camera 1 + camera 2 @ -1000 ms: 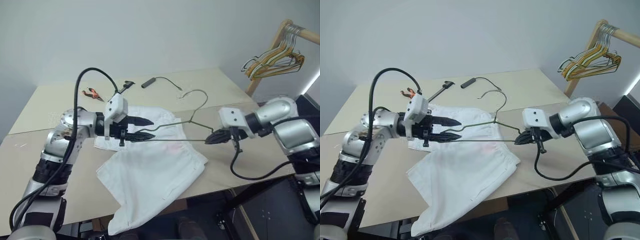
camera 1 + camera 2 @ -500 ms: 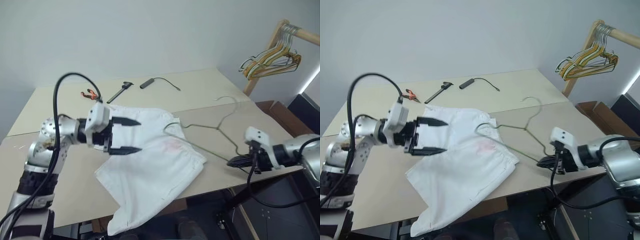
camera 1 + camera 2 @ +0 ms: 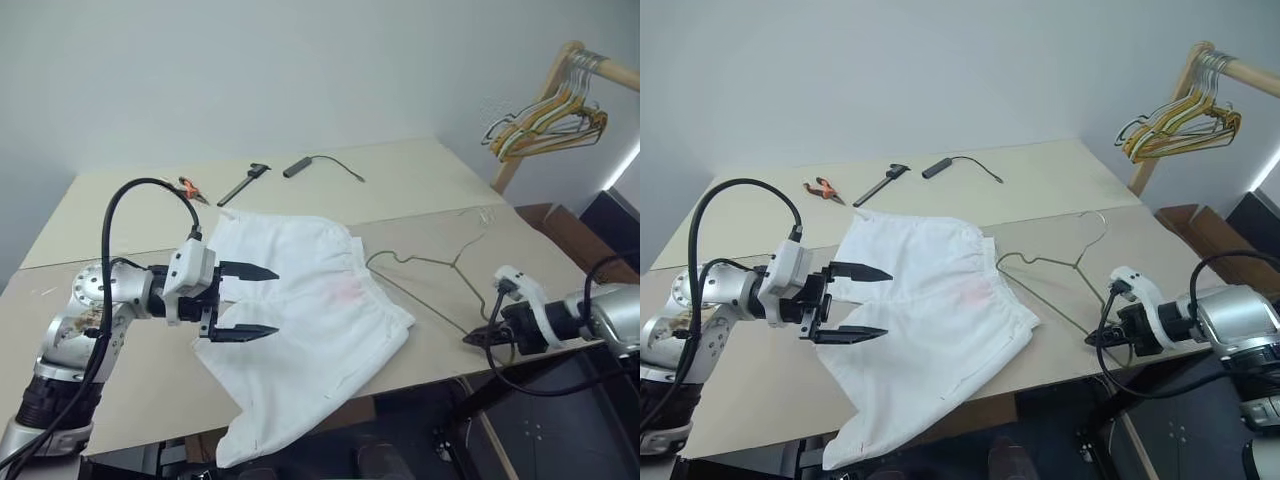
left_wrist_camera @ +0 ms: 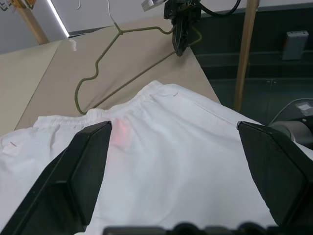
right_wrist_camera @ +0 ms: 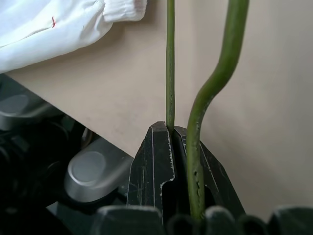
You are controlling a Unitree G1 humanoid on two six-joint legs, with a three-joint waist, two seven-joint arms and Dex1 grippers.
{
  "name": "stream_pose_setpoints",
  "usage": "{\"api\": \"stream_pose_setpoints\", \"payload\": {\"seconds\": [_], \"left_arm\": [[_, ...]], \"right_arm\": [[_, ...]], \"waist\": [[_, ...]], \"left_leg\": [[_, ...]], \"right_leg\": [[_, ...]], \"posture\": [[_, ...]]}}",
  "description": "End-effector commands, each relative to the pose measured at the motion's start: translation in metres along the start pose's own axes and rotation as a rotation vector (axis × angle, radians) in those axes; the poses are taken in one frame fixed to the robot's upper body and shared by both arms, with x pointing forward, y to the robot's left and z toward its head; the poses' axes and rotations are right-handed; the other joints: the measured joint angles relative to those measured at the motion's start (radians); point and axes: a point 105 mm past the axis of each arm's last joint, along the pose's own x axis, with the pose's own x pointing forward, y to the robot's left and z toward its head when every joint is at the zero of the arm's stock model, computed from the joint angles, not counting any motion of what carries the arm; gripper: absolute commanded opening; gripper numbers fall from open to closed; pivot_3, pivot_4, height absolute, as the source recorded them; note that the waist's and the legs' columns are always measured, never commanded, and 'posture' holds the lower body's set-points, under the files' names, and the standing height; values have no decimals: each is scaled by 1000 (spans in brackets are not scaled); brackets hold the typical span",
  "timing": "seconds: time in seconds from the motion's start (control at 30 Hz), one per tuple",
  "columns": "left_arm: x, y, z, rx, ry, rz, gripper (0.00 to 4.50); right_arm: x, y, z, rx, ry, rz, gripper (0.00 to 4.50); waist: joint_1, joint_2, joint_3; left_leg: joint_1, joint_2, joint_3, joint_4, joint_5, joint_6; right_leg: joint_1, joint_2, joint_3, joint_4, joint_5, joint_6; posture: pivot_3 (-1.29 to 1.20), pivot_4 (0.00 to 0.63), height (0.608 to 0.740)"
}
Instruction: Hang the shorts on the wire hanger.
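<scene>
White thin fabric is what the shorts [image 3: 310, 310] look made of: limp and light, likely to slide, bunch and sag under any pull, and far wider than a pair of fingers. They lie spread on the beige table [image 3: 420, 180], one leg drooping over the near edge at about 6 o'clock, a faint pink-red patch near the waistband. The waistband, gathered and thicker, seems the soundest place to pinch, since a hem or leg would simply stretch away.

By contrast the wire hanger [image 3: 430, 265] is thin grey-olive metal, stiff yet springy, slick, and apt to pivot in a narrow grip. It rests on the table just beside the shorts at their 3 o'clock, its bent end near the waistband, its hook pointing toward 1 o'clock.

At the table's near right corner the right gripper [image 3: 482, 338] has its fingers clamped tight on the hanger's wire at one corner of the frame. Over the shorts' 9 o'clock side the left gripper [image 3: 262, 300] hovers with its fingers spread wide, holding nothing.

Beyond, at 12 o'clock, lie orange-handled pliers [image 3: 188, 187], a dark tool [image 3: 245, 182] and a cabled probe [image 3: 305, 163]; a rack of hangers [image 3: 550, 110] stands at 2 o'clock
</scene>
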Motion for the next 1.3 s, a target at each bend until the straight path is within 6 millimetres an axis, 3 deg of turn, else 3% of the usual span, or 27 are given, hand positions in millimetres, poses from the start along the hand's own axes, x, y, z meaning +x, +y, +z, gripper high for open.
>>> {"api": "stream_pose_setpoints", "payload": {"seconds": [0.03, 0.13, 0.47, 0.53, 0.67, 1.0, 1.17, 1.3], "left_arm": [[-5, 0, 11, 40, -15, 18, 4455], [-5, -1, 11, 39, -14, 20, 4455], [-10, -8, 10, 37, 8, 37, 4455], [-10, -8, 10, 36, 9, 39, 4455], [-9, -8, 10, 46, 13, 36, 4455], [-9, -9, 11, 62, 21, 42, 4455], [-12, -11, 12, 72, 35, 54, 4455], [-13, -13, 11, 70, 39, 59, 4455]], "right_arm": [[-7, 5, 7, -32, 3, 37, 0], [-9, 4, 8, -28, 3, 46, 0], [-24, 30, -18, -28, 137, 196, 0], [-21, 25, -18, -13, 132, 167, 0], [-11, 8, -1, 43, 66, 109, 0], [18, -5, 42, 79, -9, 134, 0], [13, 5, 30, 30, 77, 197, 0], [-4, 32, 13, -37, 148, 275, 0]], "waist": [[8, 0, 0], [16, 0, 0], [51, 0, 0], [52, 0, 0], [50, 0, 0], [57, 0, 0], [83, 0, 0], [117, 1, 1]], "left_leg": [[0, 0, 0, 0, 0, 0], [0, 0, 0, 0, 0, 0], [0, 0, 0, 0, 0, 0], [0, 0, 0, 0, 0, 0], [3, 1, 2, 0, 0, 0], [3, 0, 2, 0, 0, 0], [1, 0, 1, 0, 0, 0], [0, 0, 0, -1, 0, 0]], "right_leg": [[0, 0, 0, 0, 0, 0], [0, 0, 0, 0, 0, 0], [-1, 0, -1, 0, -1, 1], [0, 1, -1, 0, -3, 5], [1, 1, 0, 0, -4, 6], [1, 1, 0, 0, 0, -1], [-1, 1, 0, 0, 0, -1], [-2, 0, -2, -1, 0, -1]], "posture": [[-72, 0, 740], [-60, 0, 740], [-24, 0, 740], [-24, 0, 740], [-21, 0, 740], [22, 0, 740], [48, 0, 740], [56, 0, 740]]}}
